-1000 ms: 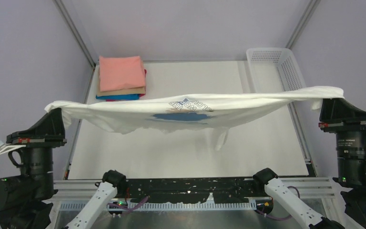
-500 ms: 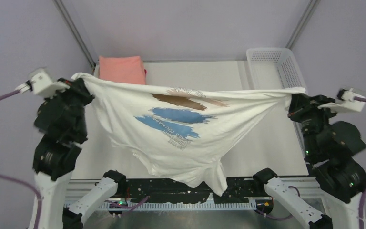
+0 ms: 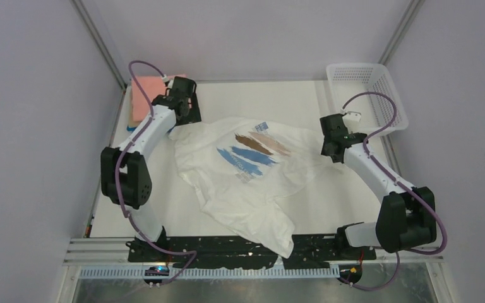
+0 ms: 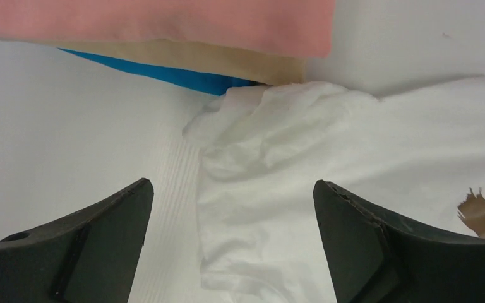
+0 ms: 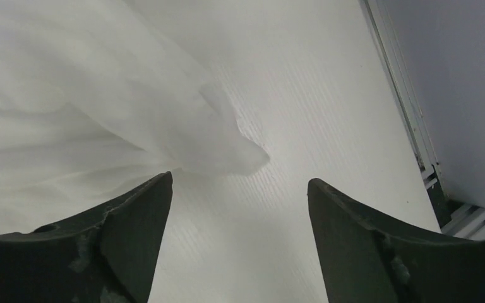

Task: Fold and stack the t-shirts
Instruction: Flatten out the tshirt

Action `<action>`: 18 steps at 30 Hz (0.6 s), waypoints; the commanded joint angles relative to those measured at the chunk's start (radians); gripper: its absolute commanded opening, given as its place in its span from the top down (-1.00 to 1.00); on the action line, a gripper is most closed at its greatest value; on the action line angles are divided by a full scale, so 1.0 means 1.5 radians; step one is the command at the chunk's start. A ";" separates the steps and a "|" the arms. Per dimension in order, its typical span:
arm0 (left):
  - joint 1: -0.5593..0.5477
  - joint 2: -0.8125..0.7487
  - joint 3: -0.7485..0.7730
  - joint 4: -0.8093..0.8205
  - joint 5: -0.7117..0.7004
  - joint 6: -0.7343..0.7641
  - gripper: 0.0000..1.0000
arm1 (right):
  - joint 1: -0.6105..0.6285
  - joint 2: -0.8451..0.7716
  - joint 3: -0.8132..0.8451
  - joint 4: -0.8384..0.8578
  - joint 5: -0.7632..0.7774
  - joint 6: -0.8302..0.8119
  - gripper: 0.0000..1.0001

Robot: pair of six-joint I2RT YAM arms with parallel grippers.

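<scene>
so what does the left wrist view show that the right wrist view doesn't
Only the left wrist view: the edge of the folded stack, a salmon-pink folded shirt over a tan folded shirt and a blue folded shirt, plus a scrap of brown print.
Only the right wrist view: the table's metal edge rail and the grey wall.
Both: the crumpled white printed t-shirt lying on the white table, with the left end effector and right end effector open and empty above it.

The top camera looks down on the whole bench [image 3: 259, 101]. Both wrist cameras sit close over shirt [image 3: 246, 189] edges, also seen from above.
</scene>
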 commanded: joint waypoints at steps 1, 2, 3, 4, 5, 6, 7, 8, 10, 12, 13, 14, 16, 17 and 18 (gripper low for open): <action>0.001 -0.091 -0.003 0.018 0.085 -0.025 -0.99 | -0.027 0.012 0.063 -0.001 0.072 0.049 -0.80; 0.000 -0.111 -0.023 0.025 0.096 -0.030 -0.99 | -0.027 0.012 0.071 -0.004 0.068 0.052 -0.94; -0.001 -0.133 -0.046 0.033 0.108 -0.035 -0.99 | -0.027 0.006 0.072 -0.005 0.063 0.053 -0.98; -0.002 -0.156 -0.070 0.040 0.123 -0.039 -0.99 | -0.027 -0.008 0.071 -0.004 0.053 0.055 -0.92; -0.005 -0.181 -0.099 0.046 0.138 -0.041 -0.99 | -0.027 -0.016 0.068 -0.003 0.048 0.056 -0.91; -0.007 -0.207 -0.128 0.053 0.155 -0.047 -0.99 | -0.027 -0.038 0.059 0.004 0.031 0.051 -0.90; -0.011 -0.231 -0.163 0.061 0.176 -0.054 -0.99 | -0.025 -0.048 0.051 0.015 0.016 0.042 -0.90; -0.017 -0.258 -0.199 0.074 0.203 -0.061 -0.99 | -0.025 -0.073 0.030 0.045 -0.038 0.018 -0.90; -0.035 -0.313 -0.292 0.106 0.234 -0.074 -0.99 | -0.026 -0.105 -0.018 0.115 -0.160 -0.016 -0.90; -0.056 -0.346 -0.361 0.142 0.257 -0.094 -0.99 | -0.023 -0.119 -0.066 0.190 -0.293 -0.022 -0.90; -0.073 -0.358 -0.393 0.157 0.269 -0.106 -0.99 | -0.016 -0.117 -0.093 0.239 -0.372 -0.024 -0.90; -0.085 -0.363 -0.417 0.173 0.287 -0.115 -0.99 | -0.009 -0.104 -0.100 0.255 -0.392 -0.024 -0.90; -0.115 -0.359 -0.452 0.193 0.324 -0.128 -0.99 | 0.022 -0.060 -0.095 0.269 -0.405 -0.023 -0.90; -0.131 -0.353 -0.461 0.197 0.333 -0.134 -0.99 | 0.042 -0.023 -0.076 0.260 -0.388 -0.026 -0.90; -0.148 -0.343 -0.466 0.201 0.335 -0.137 -0.99 | 0.063 -0.001 -0.064 0.254 -0.380 -0.027 -0.90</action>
